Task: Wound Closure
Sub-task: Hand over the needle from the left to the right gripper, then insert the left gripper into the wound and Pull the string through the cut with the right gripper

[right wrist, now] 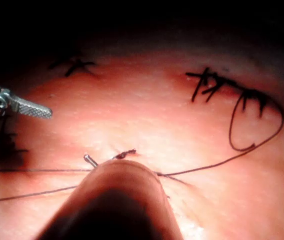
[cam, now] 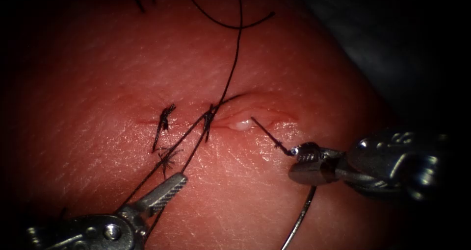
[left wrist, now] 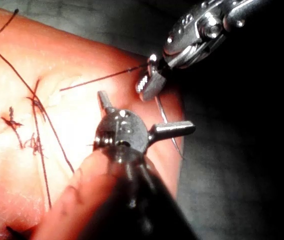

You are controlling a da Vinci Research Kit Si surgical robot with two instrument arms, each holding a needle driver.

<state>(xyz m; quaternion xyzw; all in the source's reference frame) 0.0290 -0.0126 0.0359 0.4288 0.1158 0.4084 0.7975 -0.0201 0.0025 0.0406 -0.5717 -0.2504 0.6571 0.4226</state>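
The tissue (cam: 294,59) carries a cut (cam: 255,115) crossed by two knotted stitches (cam: 164,120) at its left and middle; its right end gapes. Thread (cam: 234,59) runs from the middle stitch up and down across the tissue. The right pincer (cam: 305,162) is clamped on the needle (cam: 299,218) near its thread end, out of the tissue, just right of the cut. The left pincer (left wrist: 147,111) stands apart, holding nothing. Judging by this, a further stitch is being set up; it calls for a grip further along the needle's curve.
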